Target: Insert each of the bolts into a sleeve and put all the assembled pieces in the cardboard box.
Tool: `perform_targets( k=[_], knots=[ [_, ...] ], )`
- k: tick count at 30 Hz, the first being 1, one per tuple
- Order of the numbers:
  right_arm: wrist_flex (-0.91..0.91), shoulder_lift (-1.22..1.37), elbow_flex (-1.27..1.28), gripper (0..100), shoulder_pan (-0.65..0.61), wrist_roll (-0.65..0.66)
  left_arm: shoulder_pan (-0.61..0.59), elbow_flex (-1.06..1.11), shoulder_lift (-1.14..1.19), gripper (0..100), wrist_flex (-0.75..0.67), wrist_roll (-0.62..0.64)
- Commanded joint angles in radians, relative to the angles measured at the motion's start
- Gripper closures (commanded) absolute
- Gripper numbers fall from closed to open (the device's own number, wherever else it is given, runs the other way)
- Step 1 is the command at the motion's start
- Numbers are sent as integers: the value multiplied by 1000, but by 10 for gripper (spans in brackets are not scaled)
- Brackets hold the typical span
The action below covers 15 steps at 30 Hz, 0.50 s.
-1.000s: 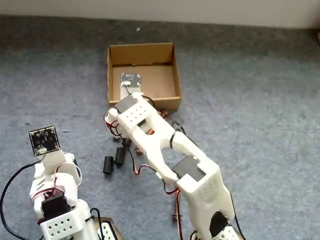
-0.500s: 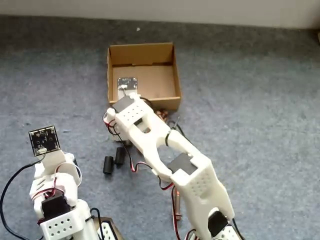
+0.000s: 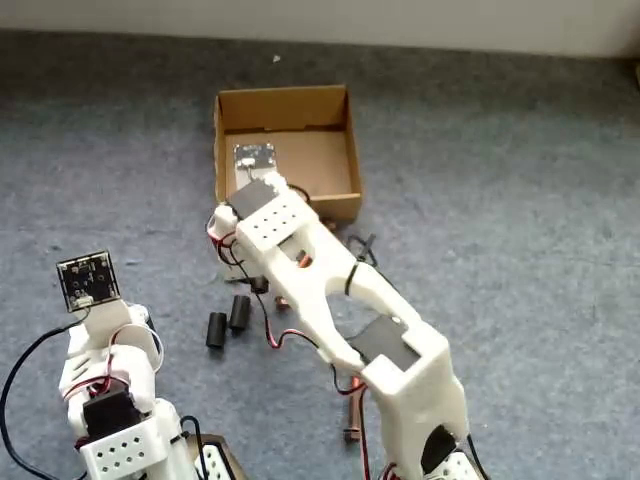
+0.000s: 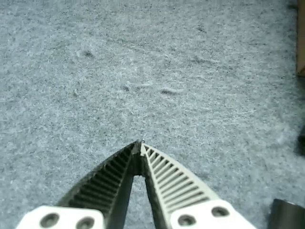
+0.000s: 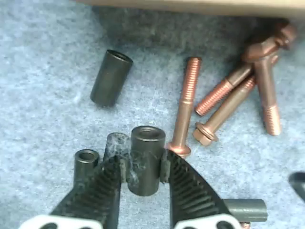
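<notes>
From above, the cardboard box (image 3: 284,98) sits on grey carpet (image 3: 500,200), the right arm (image 3: 300,270) stretched to its near wall, and two dark sleeves (image 3: 216,330) lie beside that arm. The left gripper (image 4: 139,145) has its jaws pressed together over bare carpet. The right gripper (image 5: 143,164) pinches an upright sleeve (image 5: 144,152); copper bolts (image 5: 186,105) and a loose sleeve (image 5: 111,78) lie just beyond it, near the box wall.

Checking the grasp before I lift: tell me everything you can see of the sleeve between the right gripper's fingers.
The sleeve is a short, dark grey tube, metal by its look, its open round bore facing the wrist camera. The right gripper holds it, its ribbed fingers pressed on both sides. A copper bolt lies close beside it; whether they touch is unclear.
</notes>
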Motion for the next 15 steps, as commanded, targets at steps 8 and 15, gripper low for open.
perform_targets(
  k=[8, 15],
  knots=[
    [25, -529, 249, 995, 194, 41, -15, 19, -10, 989, -17, -5],
    [-120, -803, 656, 995, 309, 41, -15, 19, -10, 990, -15, -5]
  ],
)
